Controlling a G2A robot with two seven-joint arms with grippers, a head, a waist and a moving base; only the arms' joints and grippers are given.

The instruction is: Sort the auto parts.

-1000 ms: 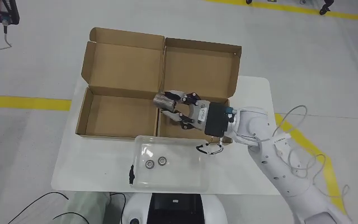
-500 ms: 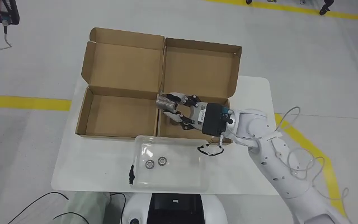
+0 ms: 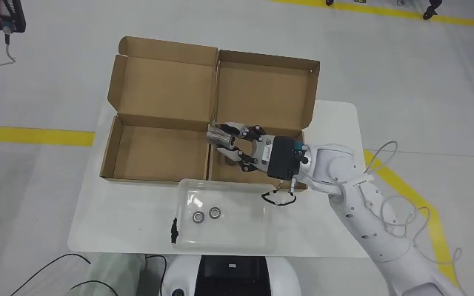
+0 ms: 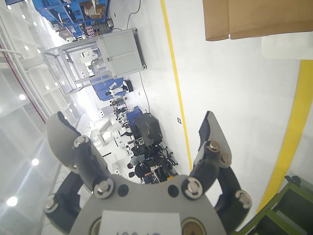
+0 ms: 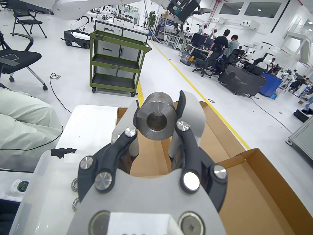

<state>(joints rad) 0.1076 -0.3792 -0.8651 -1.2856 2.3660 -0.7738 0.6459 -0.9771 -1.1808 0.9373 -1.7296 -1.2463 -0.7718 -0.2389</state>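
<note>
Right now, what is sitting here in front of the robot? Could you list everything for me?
table: one, white, under everything
cardboard boxes: two, brown, lids open, side by side on the table's far half, a left box and a right box
plastic bin: one, clear, at the table's near edge, in front of the boxes
bearings: two, silver rings, side by side inside the plastic bin
metal cylinder: one, grey steel, hollow, held above the boxes near where they meet
trolley: one, green, on the floor beyond the table
right claw: one, shut on the metal cylinder
left claw: one, open, empty, raised away from the table
</note>
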